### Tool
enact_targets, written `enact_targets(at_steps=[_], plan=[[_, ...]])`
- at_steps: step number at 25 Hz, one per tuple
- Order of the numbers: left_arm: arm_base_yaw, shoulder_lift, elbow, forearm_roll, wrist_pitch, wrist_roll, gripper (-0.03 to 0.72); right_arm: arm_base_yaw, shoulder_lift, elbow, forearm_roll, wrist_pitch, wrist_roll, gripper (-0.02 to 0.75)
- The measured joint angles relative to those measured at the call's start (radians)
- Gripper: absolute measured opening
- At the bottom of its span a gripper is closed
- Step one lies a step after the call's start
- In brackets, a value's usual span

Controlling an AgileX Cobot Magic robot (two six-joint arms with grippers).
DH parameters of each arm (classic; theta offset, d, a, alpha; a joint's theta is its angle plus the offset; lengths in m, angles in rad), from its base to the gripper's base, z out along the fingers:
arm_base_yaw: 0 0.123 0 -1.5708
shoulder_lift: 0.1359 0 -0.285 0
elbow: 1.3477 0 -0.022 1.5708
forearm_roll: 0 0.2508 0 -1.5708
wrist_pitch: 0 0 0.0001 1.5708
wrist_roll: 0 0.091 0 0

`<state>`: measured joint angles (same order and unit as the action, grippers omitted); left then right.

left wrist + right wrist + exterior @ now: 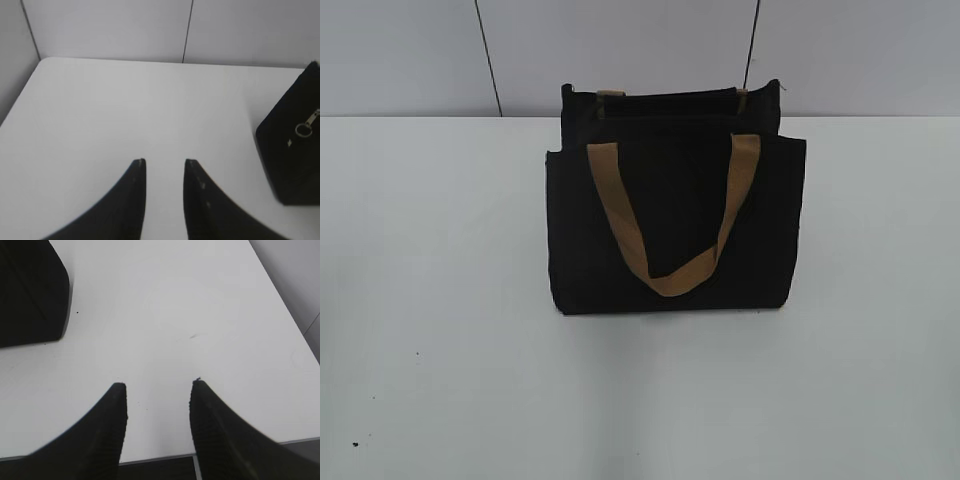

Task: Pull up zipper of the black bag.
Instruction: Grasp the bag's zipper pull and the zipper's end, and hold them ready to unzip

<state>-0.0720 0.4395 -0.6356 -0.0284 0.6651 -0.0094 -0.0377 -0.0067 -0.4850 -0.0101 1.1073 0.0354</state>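
black bag (675, 215) upright mid tabletop (430, 300), zipper (670, 95) running left-right along its top; pull ring (302, 130) on bag end right of spread left hand (164, 162), likely nearer; right hand (159, 385) spread, empty

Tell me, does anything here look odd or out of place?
Nothing stands out. The black bag stands upright on the white table, one tan strap draped down its front. Both hands, left and right, are open and apart from it.
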Motion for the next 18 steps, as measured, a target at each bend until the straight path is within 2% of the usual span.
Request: enact_targets(at_steps=[4,9,16,18], plan=[[-0.001,0.214,0.0,-0.146,-0.208,0.128,0.207,0.0,0.0,0.0,0.0,0.0,0.0,0.326],[-0.049,0.441,0.004,-0.191,-0.478,0.208,0.207,0.0,0.0,0.0,0.0,0.0,0.0,0.326],[-0.226,0.674,0.104,-0.182,-1.018,0.218,0.213,0.0,0.0,0.0,0.0,0.0,0.0,0.326],[-0.261,0.758,0.123,-0.179,-1.125,0.218,0.223,0.0,0.0,0.0,0.0,0.0,0.0,0.326]])
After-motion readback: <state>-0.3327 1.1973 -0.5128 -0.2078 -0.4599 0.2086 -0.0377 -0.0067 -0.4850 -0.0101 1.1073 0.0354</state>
